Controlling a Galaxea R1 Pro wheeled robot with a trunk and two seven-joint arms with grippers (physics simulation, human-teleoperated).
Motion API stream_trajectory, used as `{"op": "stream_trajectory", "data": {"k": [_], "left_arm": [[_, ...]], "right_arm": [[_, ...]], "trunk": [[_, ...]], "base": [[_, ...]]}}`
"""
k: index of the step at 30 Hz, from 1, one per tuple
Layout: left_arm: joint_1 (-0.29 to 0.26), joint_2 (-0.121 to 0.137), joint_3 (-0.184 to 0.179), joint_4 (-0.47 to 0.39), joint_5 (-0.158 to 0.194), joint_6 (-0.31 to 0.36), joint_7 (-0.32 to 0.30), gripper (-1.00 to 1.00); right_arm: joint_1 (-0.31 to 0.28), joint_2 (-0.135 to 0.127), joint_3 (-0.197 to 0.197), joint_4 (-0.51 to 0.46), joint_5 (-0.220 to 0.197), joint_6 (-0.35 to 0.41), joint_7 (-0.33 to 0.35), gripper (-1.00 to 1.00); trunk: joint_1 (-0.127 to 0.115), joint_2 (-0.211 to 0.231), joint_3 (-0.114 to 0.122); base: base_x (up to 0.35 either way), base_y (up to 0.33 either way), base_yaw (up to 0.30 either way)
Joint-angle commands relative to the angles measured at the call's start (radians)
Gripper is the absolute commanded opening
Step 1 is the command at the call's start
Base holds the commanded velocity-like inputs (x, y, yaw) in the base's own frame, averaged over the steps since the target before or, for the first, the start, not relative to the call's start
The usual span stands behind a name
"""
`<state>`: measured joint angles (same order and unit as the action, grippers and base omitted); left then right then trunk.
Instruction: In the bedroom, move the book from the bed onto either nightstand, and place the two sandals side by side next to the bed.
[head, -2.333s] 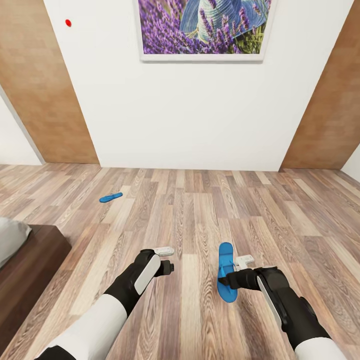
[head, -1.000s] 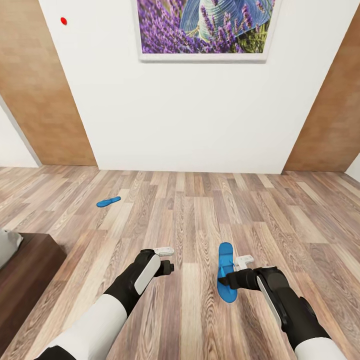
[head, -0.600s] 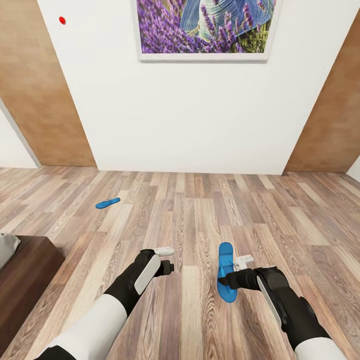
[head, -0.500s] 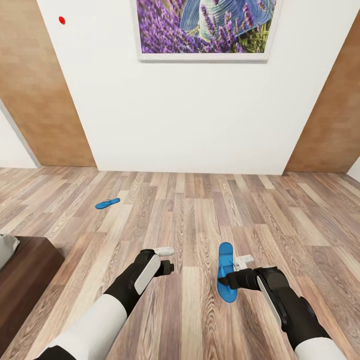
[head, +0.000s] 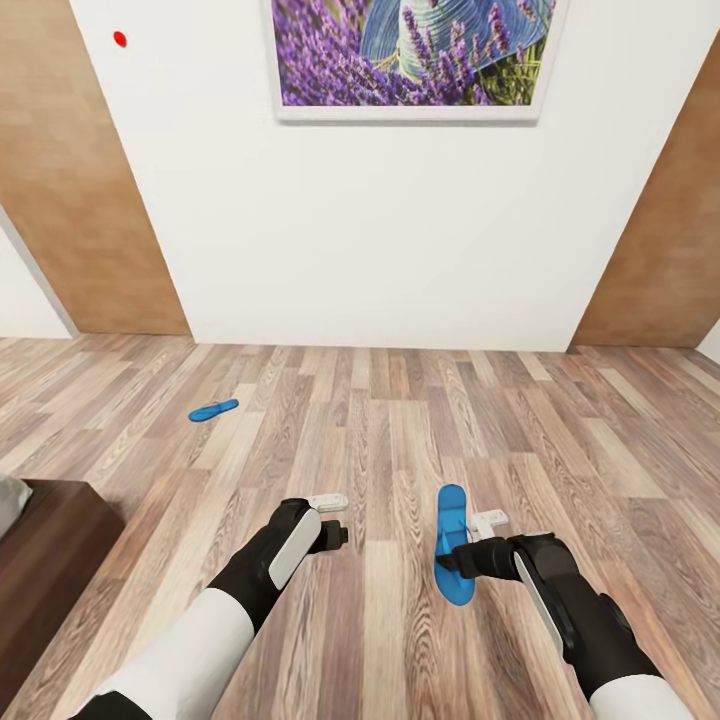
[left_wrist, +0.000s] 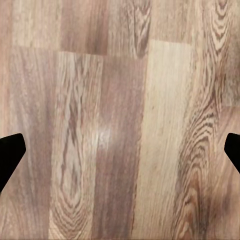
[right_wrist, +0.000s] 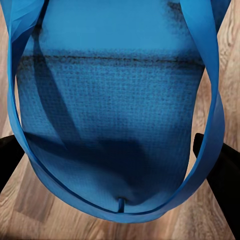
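We see a floor (head: 400, 430) of wood planks with strong grain and a faint satin sheen, which the left wrist view shows as a soft pale glare. The wall (head: 400, 230) is plain matt white. The doors (head: 70, 190) are a warmer brown wood, matt, with fine grain. The held sandal (right_wrist: 120, 125) looks like matt blue foam or rubber, its sole finely dotted, its straps smooth. The bed (head: 50, 560) frame is smooth dark brown wood. Our arms wear matt black and white casing, seemingly plastic. The picture (head: 410, 55) has a smooth white frame.
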<state>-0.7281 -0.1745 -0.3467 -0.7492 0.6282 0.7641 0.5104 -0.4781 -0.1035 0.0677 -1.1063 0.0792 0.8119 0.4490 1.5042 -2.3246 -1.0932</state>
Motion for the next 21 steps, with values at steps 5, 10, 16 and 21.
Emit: {"op": "stream_trajectory", "data": {"k": [5, 10, 16, 21], "left_arm": [[-0.001, 0.000, -0.001, -0.001, 0.010, 0.001, 0.010, 1.00], [-0.001, 0.000, -0.001, -0.001, 0.010, 0.001, 0.010, 1.00], [-0.001, 0.000, -0.001, -0.001, 0.009, 0.001, 0.010, 1.00], [-0.001, 0.000, -0.001, -0.001, 0.009, 0.001, 0.010, 1.00]], "right_arm": [[-0.001, -0.001, 0.001, -0.001, 0.008, 0.003, 0.007, -1.00], [-0.001, -0.001, 0.001, -0.001, 0.008, 0.003, 0.007, -1.00], [-0.001, -0.001, 0.000, -0.002, 0.008, 0.003, 0.007, -1.00], [-0.001, -0.001, 0.001, -0.002, 0.008, 0.003, 0.007, -1.00]], "trunk": [[0.000, 0.000, -0.001], [0.000, 0.000, -0.001], [0.000, 0.000, -0.001], [0.000, 0.000, -0.001]], "base": [[0.074, 0.000, 0.000], [0.074, 0.000, 0.000], [0.074, 0.000, 0.000], [0.074, 0.000, 0.000]]}}
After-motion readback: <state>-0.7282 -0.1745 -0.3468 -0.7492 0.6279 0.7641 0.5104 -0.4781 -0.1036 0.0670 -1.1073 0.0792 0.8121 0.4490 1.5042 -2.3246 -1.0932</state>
